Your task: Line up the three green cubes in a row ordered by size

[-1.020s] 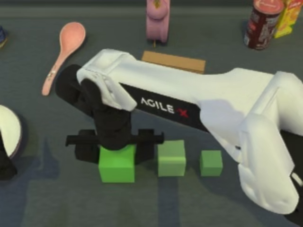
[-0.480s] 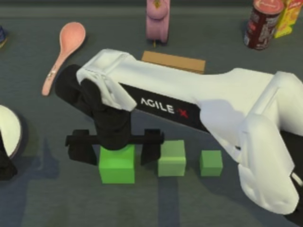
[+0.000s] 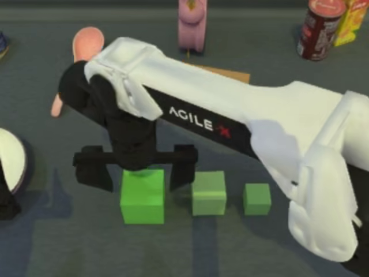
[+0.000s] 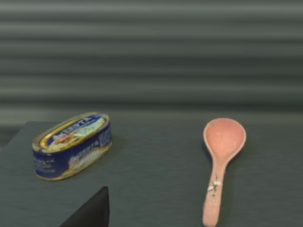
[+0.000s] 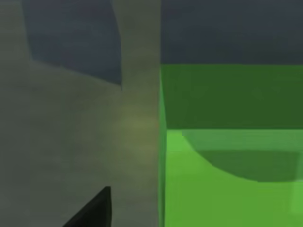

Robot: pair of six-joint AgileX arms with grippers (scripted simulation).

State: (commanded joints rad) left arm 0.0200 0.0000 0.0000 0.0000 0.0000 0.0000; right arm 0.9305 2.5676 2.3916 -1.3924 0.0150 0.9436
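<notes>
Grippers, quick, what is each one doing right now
Right end effector: open, fingers either side of the large green cube, not holding it.
Left end effector: partly in view, at the left edge of the top view.

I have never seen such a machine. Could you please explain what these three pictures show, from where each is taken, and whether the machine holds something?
It is a simulated robot with two arms, each ending in a two-finger gripper. The top view looks down on the table. The white arm across it is the right arm; its right gripper hangs open above the large green cube, fingers spread on either side, holding nothing. Beside that cube stand the medium green cube and the small green cube, in a row from largest to smallest.

The right wrist view, taken from a camera on that arm, shows the large cube very close. The left wrist view, from the other arm, parked at the table's left edge, shows a pink spoon and a blue tin. A tan block, a pink figure and a red can lie farther back.
</notes>
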